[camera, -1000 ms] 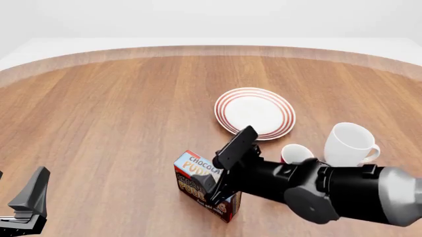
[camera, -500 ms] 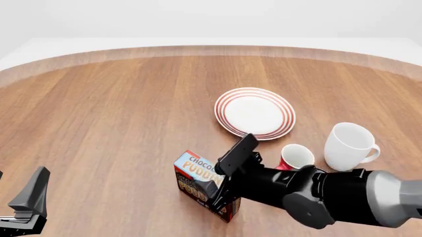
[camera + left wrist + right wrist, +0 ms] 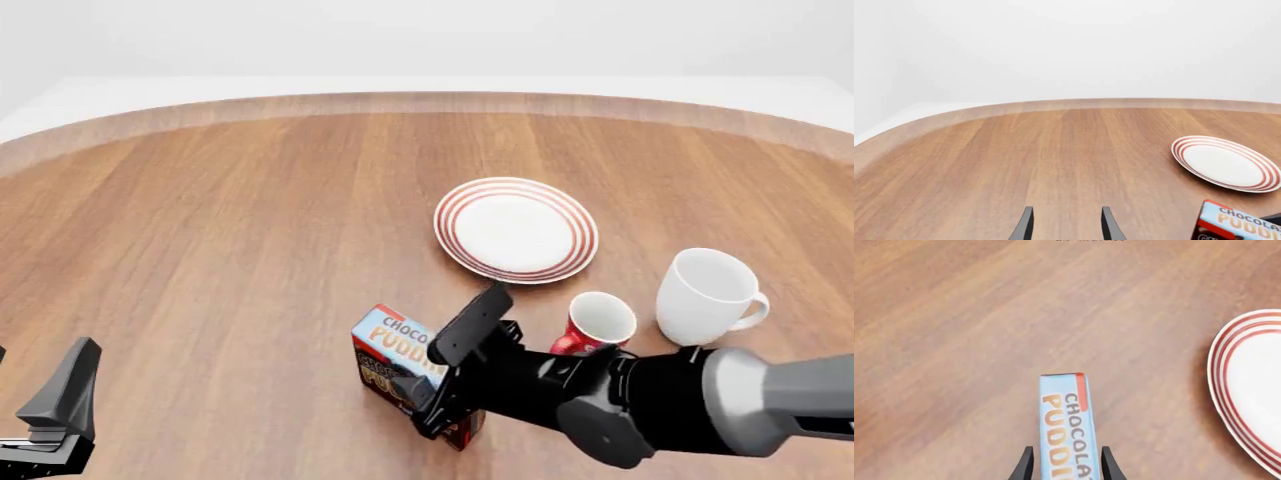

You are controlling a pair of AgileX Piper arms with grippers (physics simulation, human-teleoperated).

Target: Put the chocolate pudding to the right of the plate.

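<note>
Right pincer straddles carton lettered "CHOCOLATE PUDDING", grip unclear; left pincer apart.

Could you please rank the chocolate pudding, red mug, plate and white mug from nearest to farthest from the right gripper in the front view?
1. chocolate pudding, between right gripper fingers
2. red mug, to its right
3. plate, farther back
4. white mug, far right

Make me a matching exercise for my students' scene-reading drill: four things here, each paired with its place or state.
Things:
1. chocolate pudding
2. plate
3. red mug
4. left gripper

Descriptions:
A. open, nothing between its fingers
B. between the right gripper's fingers
C. beside the white mug
D. farthest of the dishes from the arms

Pairs: 1-B, 2-D, 3-C, 4-A
</note>
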